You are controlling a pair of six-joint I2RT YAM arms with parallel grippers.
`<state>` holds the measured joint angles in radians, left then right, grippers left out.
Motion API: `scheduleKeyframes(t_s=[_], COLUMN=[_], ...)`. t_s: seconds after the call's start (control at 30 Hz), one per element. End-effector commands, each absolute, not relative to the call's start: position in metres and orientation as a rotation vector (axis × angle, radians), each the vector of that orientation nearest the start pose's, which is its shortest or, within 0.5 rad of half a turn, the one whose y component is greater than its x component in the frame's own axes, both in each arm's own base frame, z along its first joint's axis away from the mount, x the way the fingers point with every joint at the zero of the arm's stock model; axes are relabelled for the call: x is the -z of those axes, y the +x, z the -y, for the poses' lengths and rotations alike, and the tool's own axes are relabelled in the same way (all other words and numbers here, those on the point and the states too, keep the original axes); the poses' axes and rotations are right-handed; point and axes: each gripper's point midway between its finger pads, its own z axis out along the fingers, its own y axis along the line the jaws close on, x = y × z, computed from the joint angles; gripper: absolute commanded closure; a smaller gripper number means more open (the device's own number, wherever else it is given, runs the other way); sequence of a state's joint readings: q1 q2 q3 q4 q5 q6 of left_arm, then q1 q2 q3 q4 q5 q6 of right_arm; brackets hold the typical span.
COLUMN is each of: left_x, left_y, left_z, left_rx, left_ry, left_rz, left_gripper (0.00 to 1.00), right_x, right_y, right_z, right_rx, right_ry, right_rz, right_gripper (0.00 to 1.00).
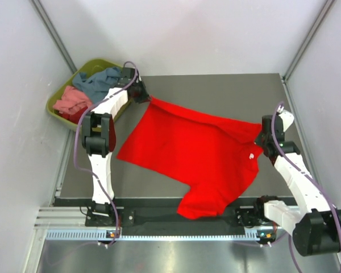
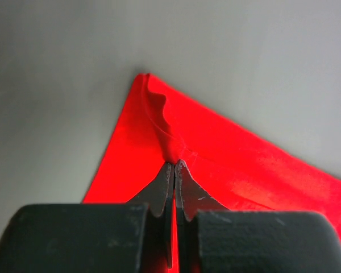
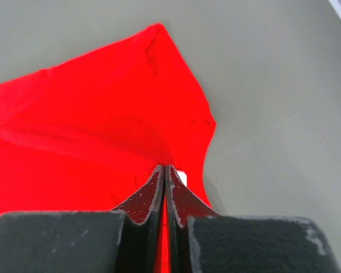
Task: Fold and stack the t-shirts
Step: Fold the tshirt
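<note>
While left tool (image 1: 141, 92) and right tool (image 1: 262, 140) both clamp one bright red t-shirt (image 1: 199, 153) on the counter (image 1: 216, 91), three more in one green tub (image 1: 51, 106), blue-grey t-shirt (image 1: 99, 81), pink t-shirt (image 1: 72, 100), dark red t-shirt (image 1: 75, 116)

My right gripper (image 3: 165, 168) pinches the bright red soft cloth t-shirt (image 3: 85, 119), black jaws pressed together, a small white label (image 3: 182, 178) just beside them, above the matte grey tabletop (image 3: 273, 85).

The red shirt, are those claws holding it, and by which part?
Yes. The left gripper pinches the red t-shirt at a hemmed corner; the right gripper pinches it beside the white neck label.
</note>
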<state>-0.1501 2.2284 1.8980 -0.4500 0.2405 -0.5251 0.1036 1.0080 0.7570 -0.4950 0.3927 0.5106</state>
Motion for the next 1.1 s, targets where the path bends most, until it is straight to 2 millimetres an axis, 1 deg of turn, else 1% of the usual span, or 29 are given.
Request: scheduleKeyframes(t_s=[0.0, 0.07, 0.1, 0.17, 0.2, 0.27, 0.3, 0.4, 0.47, 0.53, 0.63, 0.7, 0.77, 0.87, 0.97, 1.03, 1.07], left_x=[-0.126, -0.125, -0.123, -0.122, -0.117, -0.112, -0.105, -0.099, -0.097, -0.097, -0.091, -0.092, -0.090, -0.087, -0.085, -0.083, -0.079], left_y=[0.552, 0.549, 0.547, 0.544, 0.541, 0.538, 0.534, 0.530, 0.530, 0.532, 0.531, 0.530, 0.528, 0.526, 0.521, 0.517, 0.513], left_z=[0.135, 0.131, 0.130, 0.127, 0.126, 0.122, 0.121, 0.117, 0.116, 0.117, 0.115, 0.113, 0.113, 0.111, 0.107, 0.105, 0.105], left_rx=[0.549, 0.531, 0.519, 0.498, 0.490, 0.467, 0.455, 0.422, 0.417, 0.422, 0.406, 0.393, 0.385, 0.371, 0.341, 0.330, 0.323], left_ry=[-0.313, -0.311, -0.315, -0.314, -0.314, -0.314, -0.319, -0.328, -0.335, -0.335, -0.340, -0.337, -0.331, -0.328, -0.328, -0.325, -0.327], left_rz=[-2.361, -2.364, -2.372, -2.376, -2.388, -2.400, -2.417, -2.428, -2.430, -2.428, -2.443, -2.446, -2.454, -2.467, -2.490, -2.503, -2.515], left_gripper=[1.00, 1.00, 1.00, 1.00, 1.00, 1.00, 1.00, 1.00, 1.00, 1.00, 1.00, 1.00, 1.00, 1.00, 1.00, 1.00, 1.00], right_x=[-0.145, -0.143, -0.137, -0.128, -0.117, -0.109, -0.105, -0.112, -0.115, -0.118, -0.119, -0.121, -0.124, -0.136, -0.141, -0.142, -0.139], right_y=[0.275, 0.270, 0.266, 0.261, 0.256, 0.250, 0.245, 0.242, 0.241, 0.240, 0.237, 0.233, 0.231, 0.230, 0.227, 0.227, 0.225], right_z=[0.013, 0.008, 0.002, -0.005, -0.011, -0.015, -0.018, -0.021, -0.019, -0.022, -0.030, -0.034, -0.030, -0.028, -0.025, -0.027, -0.028], right_rx=[0.105, 0.085, 0.072, 0.069, 0.061, 0.051, 0.030, -0.001, 0.022, 0.021, 0.000, -0.001, 0.045, 0.048, 0.058, 0.048, 0.049], right_ry=[0.657, 0.655, 0.651, 0.644, 0.653, 0.668, 0.688, 0.697, 0.693, 0.674, 0.652, 0.628, 0.616, 0.598, 0.604, 0.601, 0.591], right_rz=[-2.155, -2.166, -2.190, -2.212, -2.239, -2.251, -2.249, -2.212, -2.206, -2.215, -2.226, -2.229, -2.227, -2.216, -2.205, -2.204, -2.214], right_gripper=[1.00, 1.00, 1.00, 1.00, 1.00, 1.00, 1.00, 1.00, 1.00, 1.00, 1.00, 1.00, 1.00, 1.00, 1.00, 1.00, 1.00])
